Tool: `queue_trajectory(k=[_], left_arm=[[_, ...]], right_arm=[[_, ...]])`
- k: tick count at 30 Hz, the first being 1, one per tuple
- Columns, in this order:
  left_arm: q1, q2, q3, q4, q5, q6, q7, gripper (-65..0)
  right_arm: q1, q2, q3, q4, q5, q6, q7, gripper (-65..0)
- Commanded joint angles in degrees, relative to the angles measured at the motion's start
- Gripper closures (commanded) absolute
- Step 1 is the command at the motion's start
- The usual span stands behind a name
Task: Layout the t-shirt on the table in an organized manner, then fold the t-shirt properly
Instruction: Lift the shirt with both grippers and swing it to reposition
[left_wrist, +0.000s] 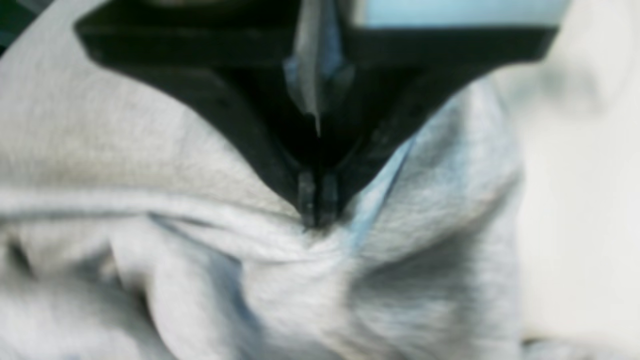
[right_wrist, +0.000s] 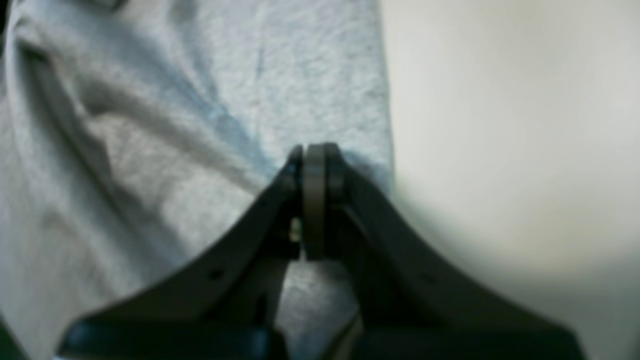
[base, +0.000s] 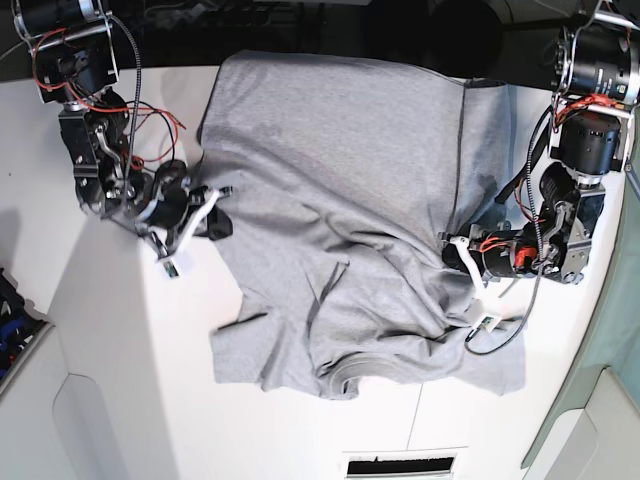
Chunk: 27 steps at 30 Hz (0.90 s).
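Observation:
The grey t-shirt (base: 350, 190) lies mostly spread on the white table (base: 120, 330), plain side up, with its collar (base: 345, 380) toward the front edge and wrinkles in its lower half. No lettering shows. My left gripper (base: 452, 243) is at the shirt's right side. In the left wrist view it (left_wrist: 315, 217) is shut, pinching a bunched fold of the shirt (left_wrist: 150, 150). My right gripper (base: 215, 208) is at the shirt's left edge. In the right wrist view it (right_wrist: 312, 152) is shut on the shirt's edge (right_wrist: 200, 100), beside bare table (right_wrist: 500, 125).
A dark slot (base: 400, 465) sits at the table's front edge. Dark clutter (base: 10, 320) lies off the table's left side. The arm bases with loose wires stand at the back left (base: 75, 60) and back right (base: 590, 80). Bare tabletop flanks the shirt.

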<state>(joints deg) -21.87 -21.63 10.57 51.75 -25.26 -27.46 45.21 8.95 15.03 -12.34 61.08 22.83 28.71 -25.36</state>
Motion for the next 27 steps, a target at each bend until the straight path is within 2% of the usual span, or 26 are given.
queue_trajectory(k=[1,6,9,11,14,18,20,22,25,27], left_arm=[[-2.5,0.1,0.0,-0.7,2.4,1.3,0.5,0.0],[-7.5,3.4,0.0,-3.3,3.8,1.2,0.2,0.0],[-8.9,3.7,0.0,-3.3,3.1,1.0,1.3,0.0],[-9.9,3.3,0.0,-2.3,1.0,-0.7,3.3,0.0],[-10.0,1.7,0.0,2.9,-4.6,-1.9,5.7,-0.3],[-9.0,-2.3,0.0,10.8,-11.4,-1.9,9.8,-9.2],[-7.5,-4.4,0.0,13.7,-15.0,-2.0,12.5,-9.2],[-4.9,-6.2,0.0,16.0,-16.4,-3.7,13.9,-9.1],[0.8,-8.1,0.0,18.8,-17.4,-3.9,13.7,-8.4],[5.2,-8.7,0.0,20.6,-17.4,-3.9,13.7,-2.5]], right_arm=[[-3.2,0.0,-0.4,2.4,-1.3,0.7,-4.2,0.0],[-13.6,-2.1,0.9,16.9,-2.4,0.7,-4.0,0.0],[-15.4,-4.7,4.0,23.4,-3.1,0.0,-2.4,0.0],[-14.2,-6.5,7.0,25.9,-3.1,-0.5,-1.2,0.0],[-10.0,-8.5,11.8,26.2,-3.7,-0.9,-1.2,0.0],[-2.6,-9.7,15.0,23.5,-7.7,-5.5,-1.2,0.0],[2.1,-9.7,15.0,20.0,-9.9,-7.1,-1.2,0.0],[7.4,-9.7,14.7,14.6,-11.1,-7.1,-1.1,0.0],[15.3,-9.6,13.2,3.9,-14.1,-6.9,1.2,0.0],[19.6,-9.7,11.3,-3.5,-15.5,-6.3,2.8,0.0]])
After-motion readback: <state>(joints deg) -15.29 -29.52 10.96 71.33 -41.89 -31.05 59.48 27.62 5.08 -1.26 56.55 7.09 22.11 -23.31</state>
